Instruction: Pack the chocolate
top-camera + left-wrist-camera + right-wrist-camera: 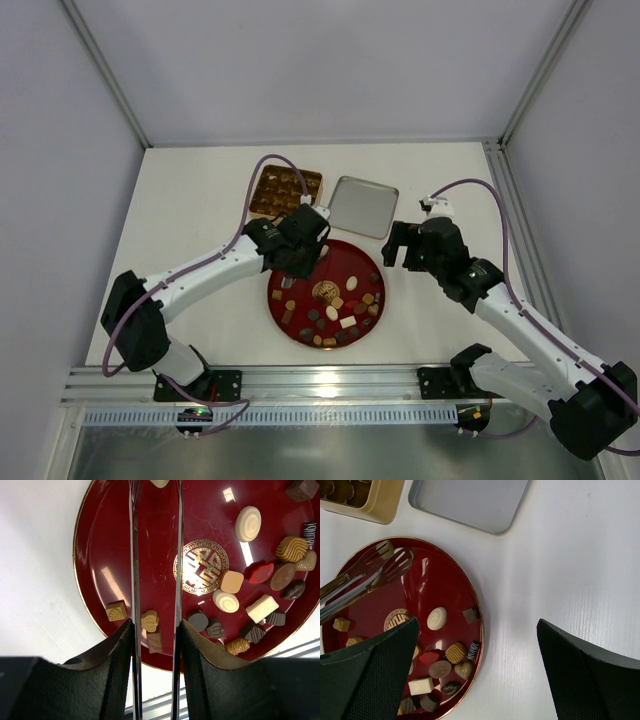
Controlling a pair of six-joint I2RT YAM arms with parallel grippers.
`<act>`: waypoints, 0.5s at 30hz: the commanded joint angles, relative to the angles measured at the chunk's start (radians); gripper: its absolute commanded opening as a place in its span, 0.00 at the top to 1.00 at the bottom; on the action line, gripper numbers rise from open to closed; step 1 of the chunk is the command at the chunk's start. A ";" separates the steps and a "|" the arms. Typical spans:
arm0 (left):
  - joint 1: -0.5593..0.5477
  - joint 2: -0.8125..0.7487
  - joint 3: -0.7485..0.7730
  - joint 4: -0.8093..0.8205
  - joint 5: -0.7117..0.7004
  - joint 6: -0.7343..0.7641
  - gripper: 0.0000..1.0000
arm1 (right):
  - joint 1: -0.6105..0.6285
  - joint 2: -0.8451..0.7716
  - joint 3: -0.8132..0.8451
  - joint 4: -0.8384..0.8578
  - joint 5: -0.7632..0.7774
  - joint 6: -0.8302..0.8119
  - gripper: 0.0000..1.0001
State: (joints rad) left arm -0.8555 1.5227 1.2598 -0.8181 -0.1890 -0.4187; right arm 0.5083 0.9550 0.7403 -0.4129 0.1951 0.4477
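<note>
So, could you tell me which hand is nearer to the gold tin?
Left. The left hand, gripping tongs, is close beside the gold tin; the right hand is off beyond the silver lid.

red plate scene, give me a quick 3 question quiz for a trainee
1. True or false: the left hand holds metal tongs over the red plate.
2. Pick one. The right hand is:
A. shut on a sweet
B. open, by the plate's right edge over the table
C. inside a box
3. What lies just right of the gold tin?

Key: 1 true. 2 B. 3 the lid, lying inside up.
</note>
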 commanded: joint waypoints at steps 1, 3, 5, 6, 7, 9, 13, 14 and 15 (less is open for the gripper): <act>-0.010 -0.001 0.016 0.039 -0.026 0.003 0.60 | -0.005 -0.025 -0.009 0.028 0.009 0.000 0.01; -0.011 0.004 0.016 0.039 -0.029 0.003 0.60 | -0.005 -0.027 -0.010 0.029 0.007 0.000 0.00; -0.013 0.005 0.018 0.034 -0.030 0.004 0.60 | -0.005 -0.028 -0.013 0.031 0.007 0.002 0.00; -0.013 0.007 0.018 0.036 -0.030 0.004 0.60 | -0.005 -0.027 -0.013 0.029 0.006 0.002 0.00; -0.013 0.008 0.018 0.036 -0.032 0.006 0.60 | -0.007 -0.027 -0.015 0.031 0.006 0.002 0.00; -0.014 0.011 0.020 0.036 -0.032 0.006 0.60 | -0.005 -0.032 -0.016 0.031 0.006 0.000 0.00; -0.016 0.017 0.020 0.034 -0.036 0.008 0.60 | -0.007 -0.030 -0.019 0.031 0.006 0.003 0.00; -0.016 0.019 0.018 0.034 -0.038 0.008 0.60 | -0.007 -0.032 -0.021 0.033 0.006 0.002 0.00; -0.016 0.021 0.020 0.036 -0.036 0.008 0.60 | -0.007 -0.035 -0.021 0.033 0.007 0.002 0.00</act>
State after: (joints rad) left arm -0.8646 1.5379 1.2598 -0.8185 -0.2028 -0.4149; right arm 0.5064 0.9463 0.7208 -0.4126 0.1951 0.4480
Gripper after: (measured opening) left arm 0.405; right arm 0.996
